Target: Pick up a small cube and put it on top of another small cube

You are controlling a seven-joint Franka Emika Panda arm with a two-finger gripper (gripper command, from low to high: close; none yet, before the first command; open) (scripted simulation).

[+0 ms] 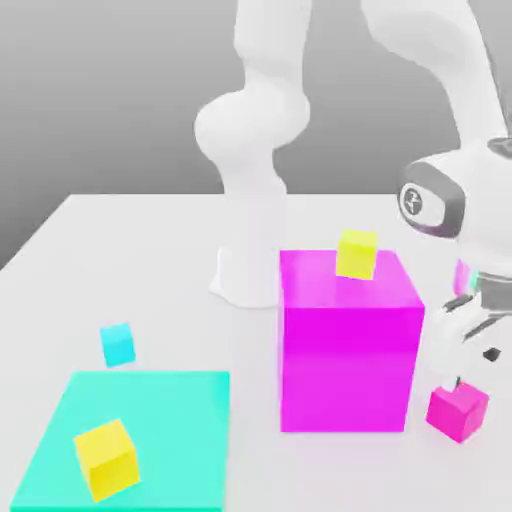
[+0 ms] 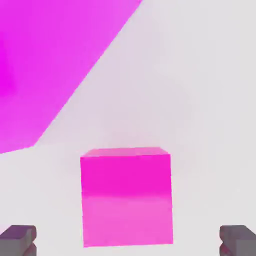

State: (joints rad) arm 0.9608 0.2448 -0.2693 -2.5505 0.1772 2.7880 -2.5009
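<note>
A: Where is the small plain magenta cube (image 1: 458, 410) that has to be lifted?

B: It sits on the white worktop (image 1: 160, 270), just beside the large magenta block (image 1: 348, 345), on the exterior view's right and near the front edge. It stands free of the block, so there is room on either side of it for a finger.

A: And the pincer (image 1: 470, 345)?

B: It hangs directly above that small cube, pointing down. In the hand view the two dark fingertips (image 2: 19, 239) stand far apart, one at each side, with the cube centred between them. It is spread as wide as it goes, holds nothing and touches nothing.

A: Why that line-up?

B: I judge it is set to drop straight down and close on two opposite faces.

A: Where might the cube go afterwards?

B: There are candidates: a small yellow cube (image 1: 357, 254) on top of the big block, another small yellow cube (image 1: 106, 458) on the flat teal mat (image 1: 170, 420), and a small cyan cube (image 1: 118, 343) on the worktop. Which one is meant, I cannot tell.
</note>
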